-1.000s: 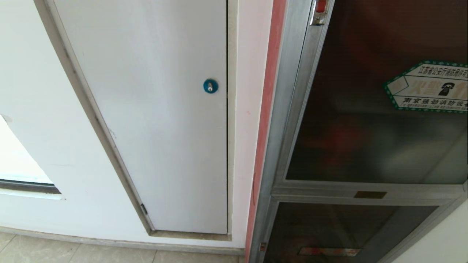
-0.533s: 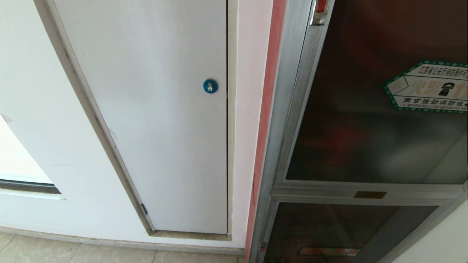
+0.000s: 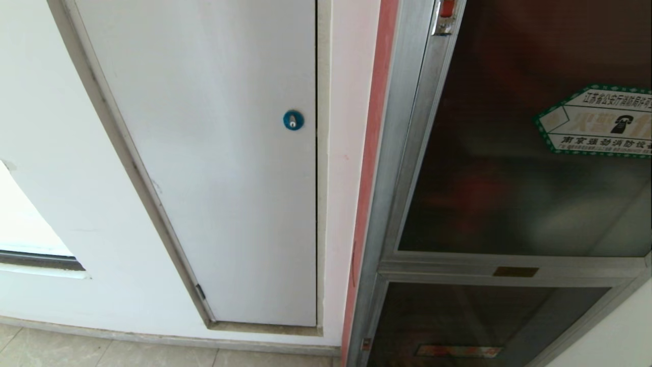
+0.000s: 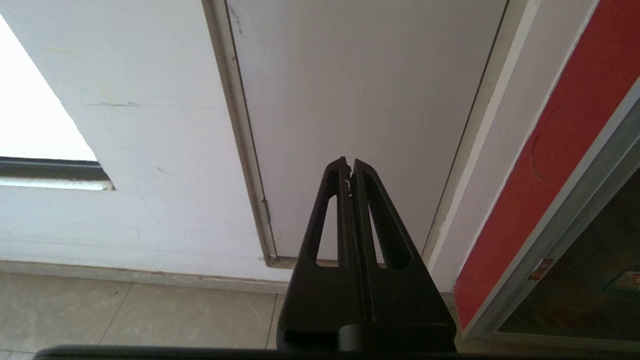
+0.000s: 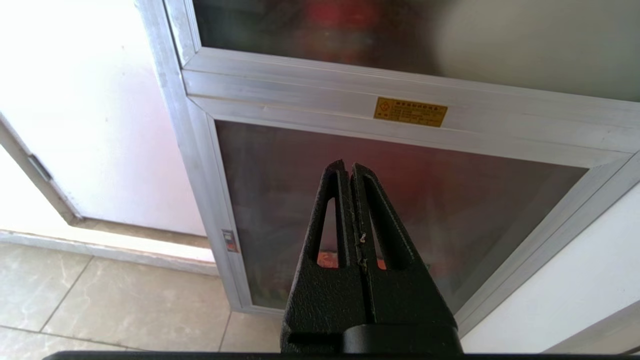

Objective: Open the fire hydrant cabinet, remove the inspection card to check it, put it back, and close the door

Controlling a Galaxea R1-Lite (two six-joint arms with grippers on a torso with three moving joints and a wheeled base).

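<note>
The left gripper (image 4: pixel 349 167) hangs in open air with its 2 fingers pressed together and nothing between them. Ahead of its tips is the white panel (image 3: pixel 214 153) with the blue lock (image 3: pixel 293 120), its lower edge just above the tiled floor (image 4: pixel 125 315). To its right, the right gripper (image 5: pixel 349 170) is likewise closed and empty, pointing at the lower glass panel (image 5: pixel 400 200) of the fire hydrant cabinet (image 3: pixel 392 204), clear of the aluminium frame. Above and beyond that gripper is the door (image 3: pixel 509 153), closed, with the red latch (image 3: pixel 447 7) on its left edge and the hexagonal sticker (image 3: pixel 596 122) to the right. Nothing has shifted since 1 second ago. White wall (image 3: pixel 51 153) surrounds the panel.
</note>
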